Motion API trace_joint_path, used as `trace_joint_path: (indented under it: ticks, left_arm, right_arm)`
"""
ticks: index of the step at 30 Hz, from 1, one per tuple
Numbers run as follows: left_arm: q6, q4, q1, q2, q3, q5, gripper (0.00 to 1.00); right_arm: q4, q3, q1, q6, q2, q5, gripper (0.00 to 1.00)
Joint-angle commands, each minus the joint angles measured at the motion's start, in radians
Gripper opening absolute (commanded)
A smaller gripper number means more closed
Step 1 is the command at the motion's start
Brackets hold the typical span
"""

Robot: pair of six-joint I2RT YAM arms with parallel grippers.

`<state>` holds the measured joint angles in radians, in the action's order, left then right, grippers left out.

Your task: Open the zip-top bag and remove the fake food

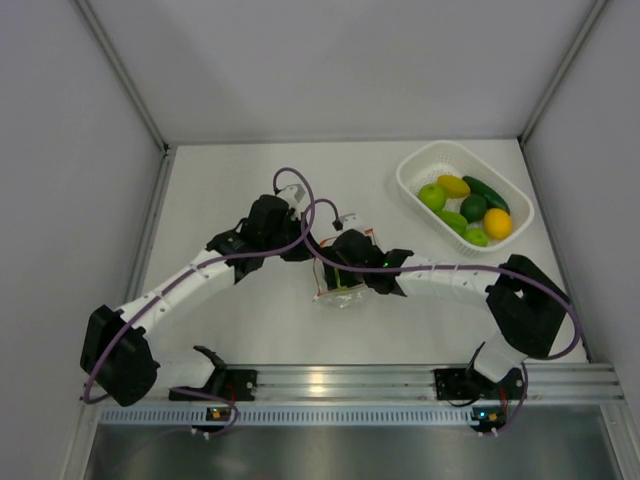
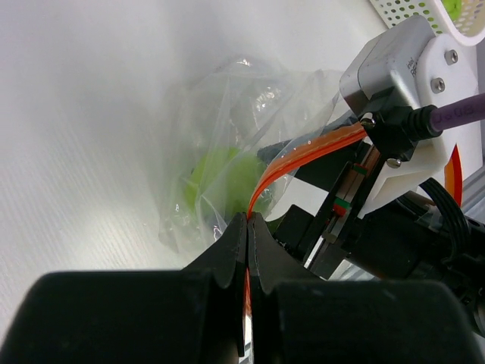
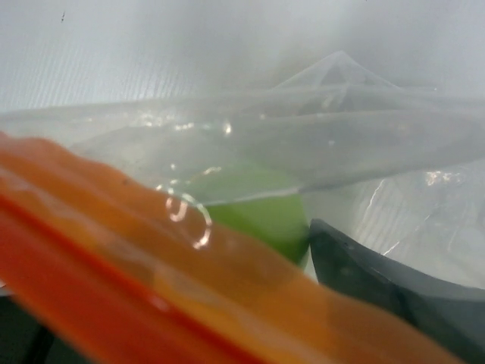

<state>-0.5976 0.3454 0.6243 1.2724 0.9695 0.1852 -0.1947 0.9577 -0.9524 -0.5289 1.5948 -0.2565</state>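
left end effector (image 2: pixel 248 227) pinched shut on the zip-top bag (image 2: pixel 227 106) orange strip, middle of the table (image 1: pixel 220 190), open room behind. right end effector (image 1: pixel 345 272): wide open at the bag, by the orange strip. green fake food (image 3: pixel 261 216) blurry inside.

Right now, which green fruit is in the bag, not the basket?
The light-green one inside the zip-top bag; the other green fruits sit in the white basket.

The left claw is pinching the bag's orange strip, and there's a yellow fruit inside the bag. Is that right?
Not quite. The left claw is pinching the bag's orange strip, but the fruit inside is light green, not yellow. The left wrist view shows it.
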Motion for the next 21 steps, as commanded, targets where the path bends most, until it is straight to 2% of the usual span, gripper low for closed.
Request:
trace_joint_path:
  ticks: [1,15,19,20,21]
  left_arm:
    - [-0.031,-0.109,0.037,-0.025,0.014,0.161,0.00]
    - [-0.027,-0.109,0.037,-0.028,-0.003,0.138,0.00]
    - [-0.025,-0.109,0.037,-0.031,-0.005,0.138,0.00]
    - [-0.024,-0.109,0.037,-0.031,-0.006,0.137,0.00]
    - [-0.025,-0.109,0.037,-0.034,-0.008,0.135,0.00]
  right_arm:
    - [0.012,0.012,0.003,0.004,0.065,0.037,0.79]
    - [0.006,-0.010,-0.003,-0.025,0.105,0.019,0.83]
    - [0.000,-0.010,-0.005,-0.022,0.088,0.003,0.77]
    - [0.001,-0.013,-0.005,-0.022,0.080,0.005,0.73]
    - [0.001,-0.017,-0.005,-0.023,0.073,0.005,0.64]
